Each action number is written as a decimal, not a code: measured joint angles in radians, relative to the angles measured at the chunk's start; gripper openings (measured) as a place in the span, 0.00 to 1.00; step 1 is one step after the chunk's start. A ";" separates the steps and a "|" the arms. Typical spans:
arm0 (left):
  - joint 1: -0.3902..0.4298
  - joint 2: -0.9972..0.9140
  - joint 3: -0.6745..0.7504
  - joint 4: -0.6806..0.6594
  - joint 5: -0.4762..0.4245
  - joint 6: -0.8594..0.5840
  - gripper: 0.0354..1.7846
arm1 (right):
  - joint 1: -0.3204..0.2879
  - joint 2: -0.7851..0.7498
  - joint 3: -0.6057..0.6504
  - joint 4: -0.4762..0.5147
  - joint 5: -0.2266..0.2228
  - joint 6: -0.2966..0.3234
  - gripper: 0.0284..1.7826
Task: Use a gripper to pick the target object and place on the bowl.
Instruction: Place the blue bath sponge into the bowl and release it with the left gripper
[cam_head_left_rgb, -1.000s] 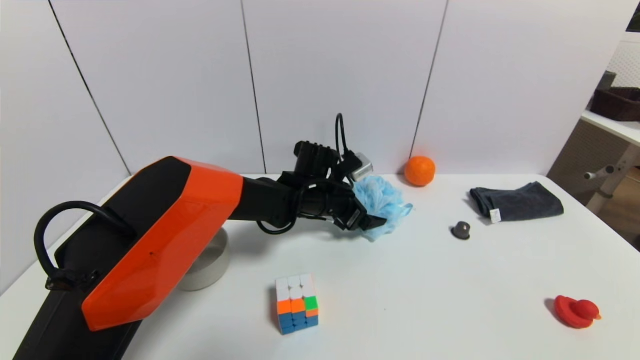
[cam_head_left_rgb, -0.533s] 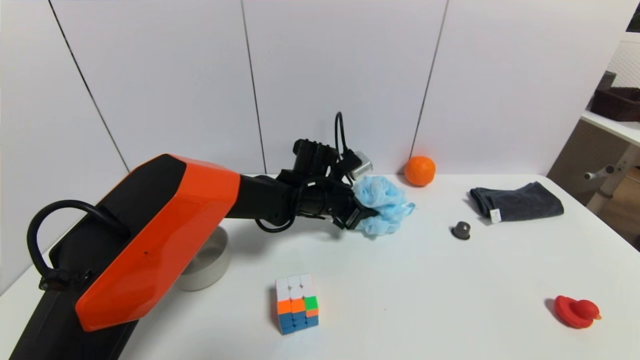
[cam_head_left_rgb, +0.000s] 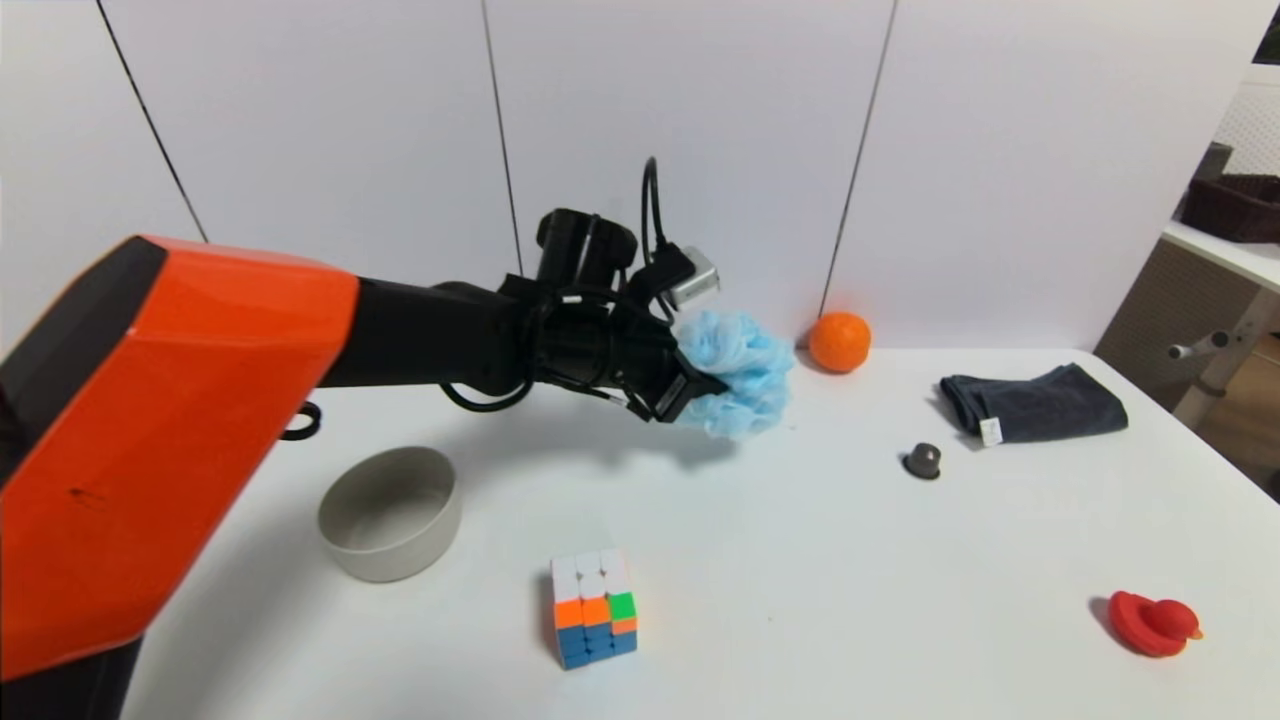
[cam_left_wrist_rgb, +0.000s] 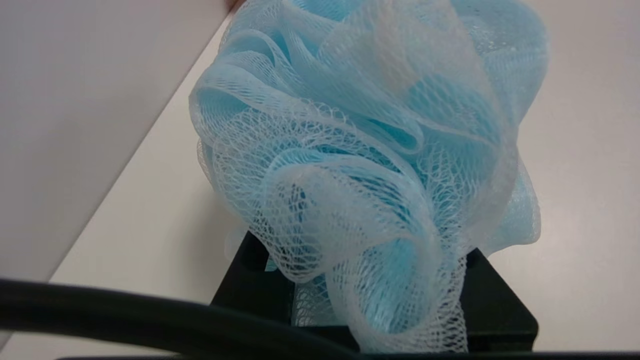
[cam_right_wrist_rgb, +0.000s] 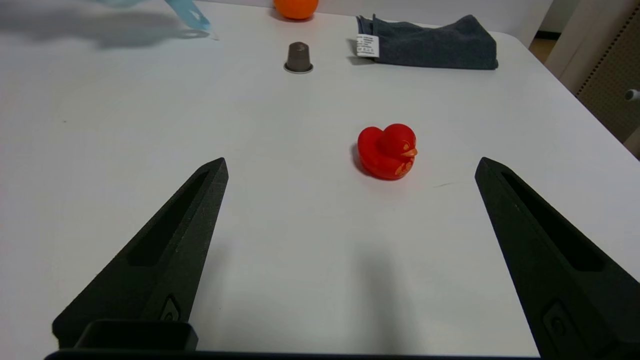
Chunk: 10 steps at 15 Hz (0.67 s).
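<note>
My left gripper (cam_head_left_rgb: 700, 385) is shut on the light blue mesh bath pouf (cam_head_left_rgb: 738, 370) and holds it in the air above the back middle of the table. In the left wrist view the pouf (cam_left_wrist_rgb: 370, 150) fills most of the picture and hides part of the jaws. The beige-grey bowl (cam_head_left_rgb: 390, 513) stands empty on the table, to the left of and nearer than the pouf. My right gripper (cam_right_wrist_rgb: 350, 170) is open and empty, low over the near right of the table; it does not show in the head view.
A colour puzzle cube (cam_head_left_rgb: 593, 605) stands right of the bowl. An orange ball (cam_head_left_rgb: 839, 341) sits by the back wall. A folded dark grey cloth (cam_head_left_rgb: 1035, 403), a small grey capsule (cam_head_left_rgb: 922, 460) and a red duck (cam_head_left_rgb: 1153, 622) lie on the right.
My left gripper has risen with the pouf, lifting it off the table and drawing it a little left. The arm no longer hides the bowl.
</note>
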 joint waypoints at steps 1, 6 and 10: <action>0.019 -0.046 0.037 0.017 0.000 0.011 0.35 | 0.000 0.000 0.000 0.000 0.000 0.000 0.96; 0.194 -0.323 0.311 0.035 -0.001 0.074 0.34 | 0.000 0.000 0.000 0.000 0.000 0.000 0.96; 0.360 -0.555 0.513 0.061 -0.003 0.083 0.33 | 0.000 0.000 0.000 0.000 0.000 0.000 0.96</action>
